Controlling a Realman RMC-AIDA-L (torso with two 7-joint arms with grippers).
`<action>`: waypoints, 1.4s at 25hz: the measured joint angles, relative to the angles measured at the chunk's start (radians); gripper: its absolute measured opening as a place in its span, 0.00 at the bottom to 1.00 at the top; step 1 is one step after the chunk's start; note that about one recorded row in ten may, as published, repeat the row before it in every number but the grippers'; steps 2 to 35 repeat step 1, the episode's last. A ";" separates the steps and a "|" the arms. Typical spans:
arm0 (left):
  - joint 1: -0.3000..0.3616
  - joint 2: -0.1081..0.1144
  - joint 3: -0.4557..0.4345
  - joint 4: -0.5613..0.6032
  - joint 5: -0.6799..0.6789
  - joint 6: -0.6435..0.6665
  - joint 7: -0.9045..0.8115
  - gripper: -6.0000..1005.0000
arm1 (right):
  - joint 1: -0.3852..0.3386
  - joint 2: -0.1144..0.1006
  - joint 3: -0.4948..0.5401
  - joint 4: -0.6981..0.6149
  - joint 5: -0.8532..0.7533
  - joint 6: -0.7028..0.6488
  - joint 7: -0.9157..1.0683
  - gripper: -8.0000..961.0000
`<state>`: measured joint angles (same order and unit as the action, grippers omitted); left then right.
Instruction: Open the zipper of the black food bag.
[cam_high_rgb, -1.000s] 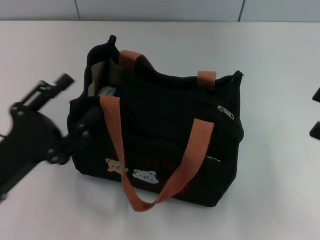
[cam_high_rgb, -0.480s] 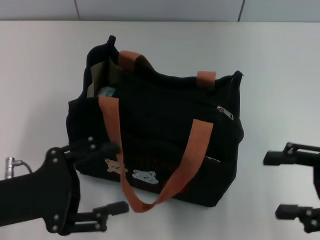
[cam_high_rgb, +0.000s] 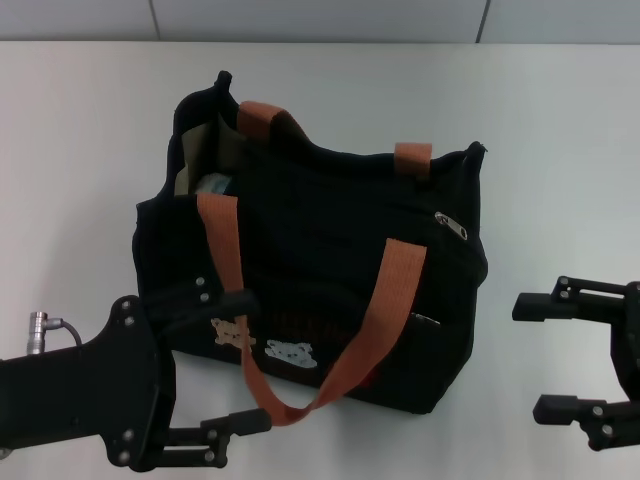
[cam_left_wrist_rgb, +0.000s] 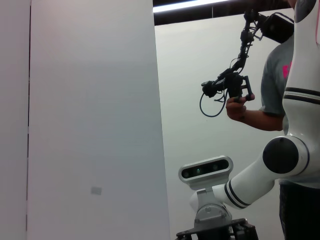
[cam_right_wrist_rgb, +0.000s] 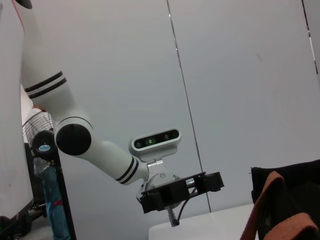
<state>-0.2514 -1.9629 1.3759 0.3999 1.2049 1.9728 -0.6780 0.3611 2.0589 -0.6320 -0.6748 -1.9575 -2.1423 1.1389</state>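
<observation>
The black food bag (cam_high_rgb: 330, 260) stands in the middle of the white table, its orange-brown handles draped over the front. Its top mouth gapes at the left end (cam_high_rgb: 205, 165), showing olive lining. The zipper's silver pull tab (cam_high_rgb: 450, 224) lies near the bag's right end. My left gripper (cam_high_rgb: 222, 362) is open at the bag's lower left front. One finger (cam_high_rgb: 205, 296) overlaps the bear patches and the other sits by the hanging handle loop. My right gripper (cam_high_rgb: 535, 357) is open to the right of the bag, apart from it. The right wrist view shows the bag (cam_right_wrist_rgb: 300, 185) at its edge.
White table (cam_high_rgb: 90, 150) all around the bag, with a grey wall behind. The right wrist view shows my left arm's gripper (cam_right_wrist_rgb: 180, 192) and its wrist camera. A person holding a hand-held rig (cam_left_wrist_rgb: 235, 87) stands behind the robot in the left wrist view.
My left arm swung from the bag's left side down to its front lower left. My right gripper came in from the right edge towards the bag. The bag has not moved.
</observation>
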 joint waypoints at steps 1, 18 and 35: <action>0.000 -0.001 0.000 0.000 0.000 0.000 0.002 0.81 | 0.003 0.001 0.000 0.000 0.000 0.002 0.000 0.84; 0.000 -0.001 0.000 0.000 0.000 0.000 0.002 0.81 | 0.003 0.001 0.000 0.000 0.000 0.002 0.000 0.84; 0.000 -0.001 0.000 0.000 0.000 0.000 0.002 0.81 | 0.003 0.001 0.000 0.000 0.000 0.002 0.000 0.84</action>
